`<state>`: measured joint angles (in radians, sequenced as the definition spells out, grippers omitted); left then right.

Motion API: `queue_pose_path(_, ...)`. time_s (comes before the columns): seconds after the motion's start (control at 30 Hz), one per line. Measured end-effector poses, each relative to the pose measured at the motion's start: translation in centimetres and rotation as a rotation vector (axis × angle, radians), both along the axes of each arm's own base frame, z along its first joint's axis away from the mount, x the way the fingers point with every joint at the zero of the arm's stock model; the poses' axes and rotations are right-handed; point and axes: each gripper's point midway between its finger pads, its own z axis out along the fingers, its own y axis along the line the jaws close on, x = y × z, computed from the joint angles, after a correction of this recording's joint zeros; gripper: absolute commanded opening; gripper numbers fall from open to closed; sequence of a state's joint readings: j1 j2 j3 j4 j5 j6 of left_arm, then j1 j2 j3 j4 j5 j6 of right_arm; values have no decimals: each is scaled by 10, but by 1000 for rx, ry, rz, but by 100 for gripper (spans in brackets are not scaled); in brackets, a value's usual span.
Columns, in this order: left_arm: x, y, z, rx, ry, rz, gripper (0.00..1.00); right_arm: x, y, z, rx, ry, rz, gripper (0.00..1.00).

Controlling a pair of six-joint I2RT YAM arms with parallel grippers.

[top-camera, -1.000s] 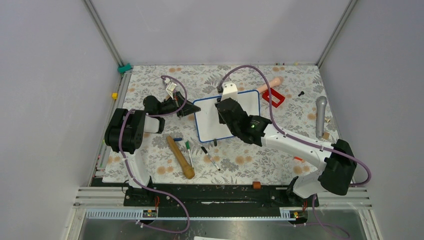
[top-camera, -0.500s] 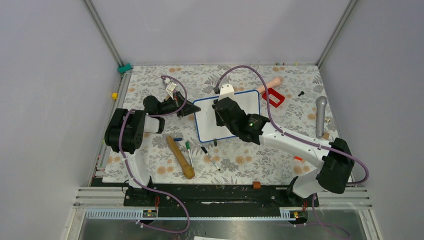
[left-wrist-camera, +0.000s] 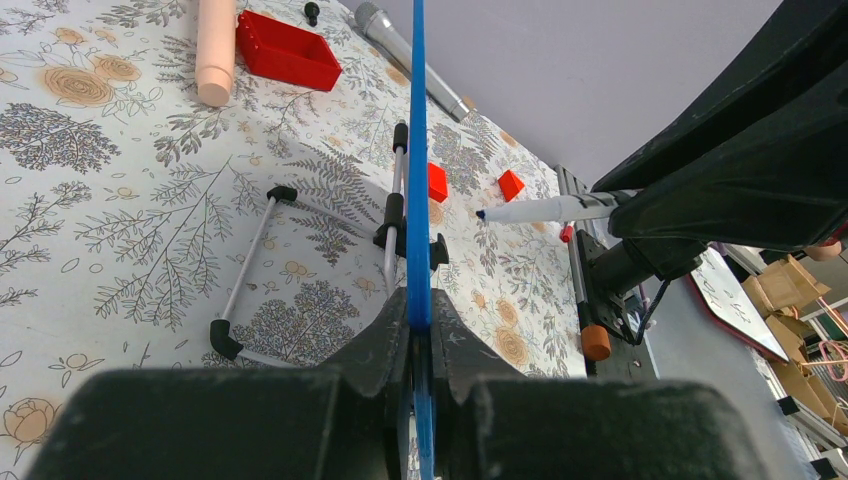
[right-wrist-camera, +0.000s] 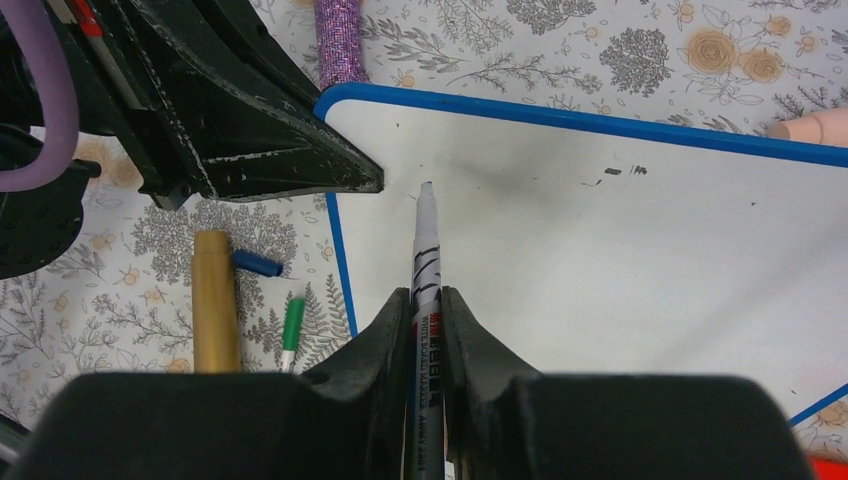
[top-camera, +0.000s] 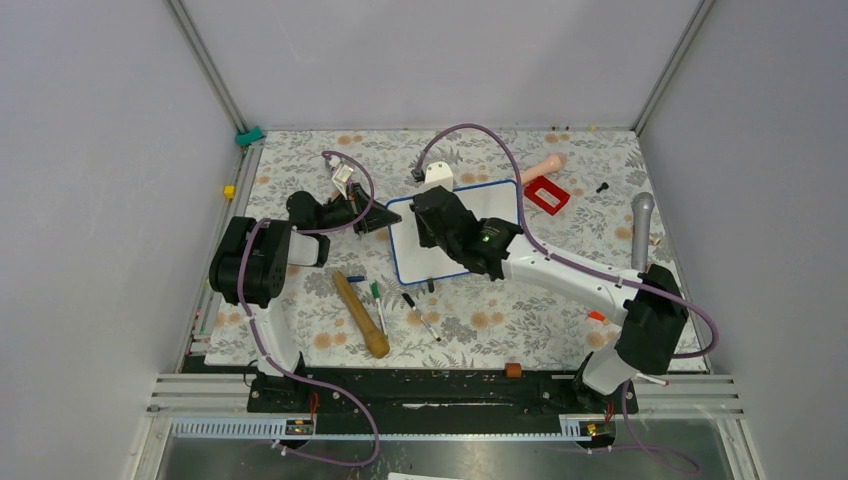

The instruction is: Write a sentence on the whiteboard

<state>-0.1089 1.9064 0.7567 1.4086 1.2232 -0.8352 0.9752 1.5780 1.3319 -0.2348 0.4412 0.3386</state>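
Right gripper (right-wrist-camera: 428, 300) clamps marker (right-wrist-camera: 424, 240) over whiteboard (right-wrist-camera: 600, 240); overhead view hides marker.

The right end effector (right-wrist-camera: 416, 300), clamped on a marker (right-wrist-camera: 424, 245), has slid across the whiteboard (top-camera: 497, 203) toward its left edge. The marker tip now sits just inside the board's far left corner (a second ago it was further from that edge). The right arm's elbow and shoulder links have swung the same way, closer to the board. Its purple cable (top-camera: 480, 135) now arches over the board's far edge, clear of the red tray (top-camera: 547, 195) by the board's right corner.
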Motion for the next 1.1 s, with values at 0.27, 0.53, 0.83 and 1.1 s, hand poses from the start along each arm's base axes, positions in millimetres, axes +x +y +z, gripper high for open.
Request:
queue_pose_path(0.27, 0, 0, 0, 0, 0, 0, 0, 0, 1, -4, -16, 11, 1, 0)
queue_pose_path(0.53, 0, 0, 0, 0, 0, -1, 0, 1, 12, 1, -10, 7, 22, 0)
queue_pose_path(0.83, 0, 0, 0, 0, -1, -1, 0, 3, 18, -5, -25, 15, 31, 0)
queue_pose_path(1.1, 0, 0, 0, 0, -1, -1, 0, 3, 18, -6, -30, 14, 32, 0)
